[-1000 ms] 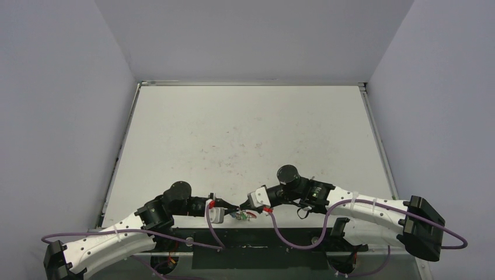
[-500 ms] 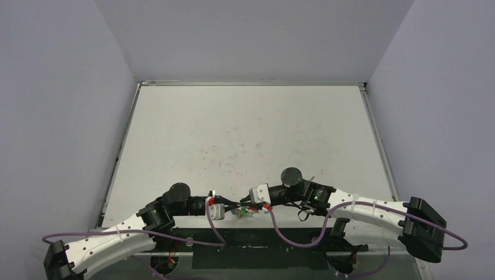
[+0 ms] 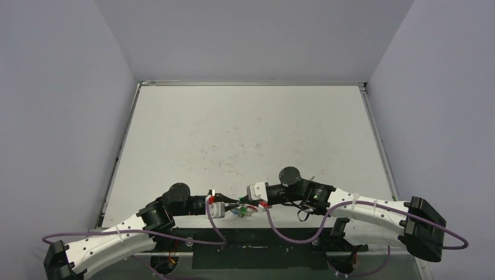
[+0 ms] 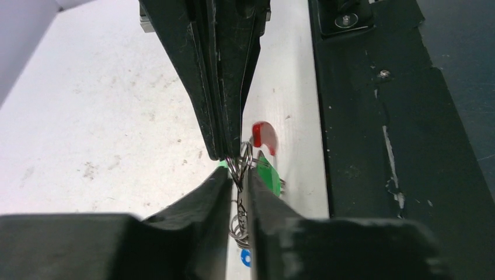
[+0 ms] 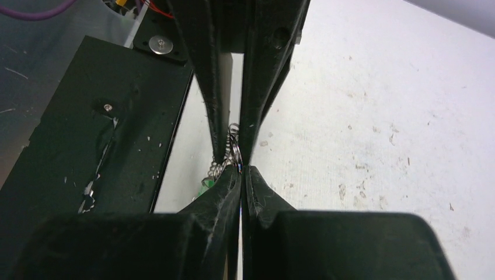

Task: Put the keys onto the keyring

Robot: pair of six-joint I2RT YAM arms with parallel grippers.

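With my left claw (image 4: 238, 182) pinching the keyring (image 4: 239, 226) and my right claw (image 5: 240, 172) clamped on it too, a sideways tug may spring it loose, dropping the green key (image 4: 268, 178).

One wide view, two close ones

The top camera looks down from high behind the near edge and takes in the whole table (image 3: 245, 128). The two wrist cameras sit very close and low over the table, facing each other. All three views share the keyring (image 4: 246, 158) by that near edge.

keyring (image 4: 239, 225) – shiny metal; keys (image 4: 267, 177) – plastic hds
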